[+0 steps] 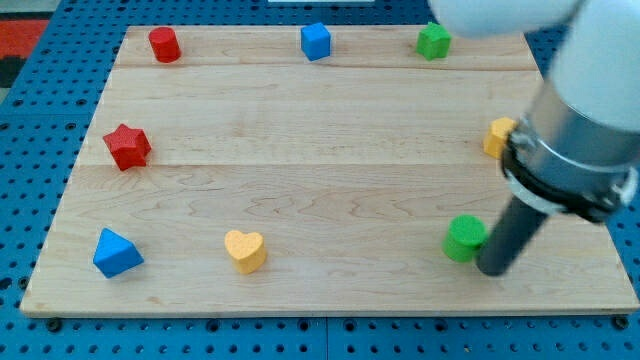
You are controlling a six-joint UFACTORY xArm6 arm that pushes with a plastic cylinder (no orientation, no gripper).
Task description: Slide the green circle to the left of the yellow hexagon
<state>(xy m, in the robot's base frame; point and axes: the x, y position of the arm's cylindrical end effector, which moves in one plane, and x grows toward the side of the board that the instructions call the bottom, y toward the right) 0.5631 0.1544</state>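
The green circle [463, 238] lies low on the view's right of the wooden board. My tip [492, 270] is just to its right and a little below, touching or almost touching it. The yellow hexagon [499, 137] sits at the right edge, above the green circle, partly hidden behind the arm.
A red cylinder [164, 44], a blue cube [315, 41] and a green star-like block [433, 41] line the top edge. A red star [127, 147] is at the left. A blue triangle [116, 253] and a yellow heart [245, 250] lie near the bottom.
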